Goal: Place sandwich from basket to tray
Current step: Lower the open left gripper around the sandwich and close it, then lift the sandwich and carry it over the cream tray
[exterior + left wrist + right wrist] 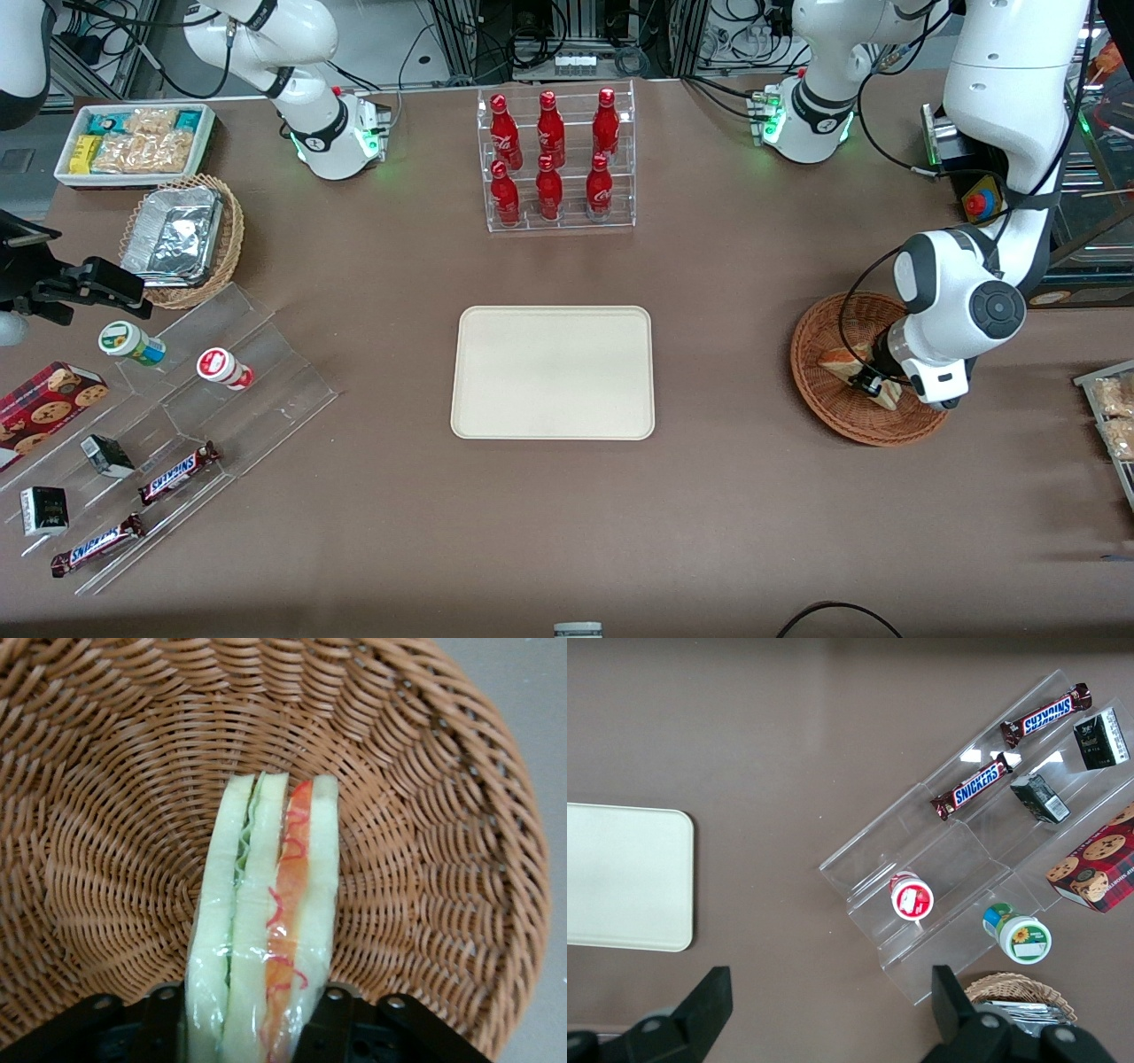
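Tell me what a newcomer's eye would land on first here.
First, the gripper down in the basket at the working arm's end of the table, its jaws on either side of the sandwich. Next, the bare tray in the middle of the table. Then the rack of red bottles, farther from the front camera than the tray.

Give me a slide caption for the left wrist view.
Claw closed on the sandwich, with both low inside the woven basket.
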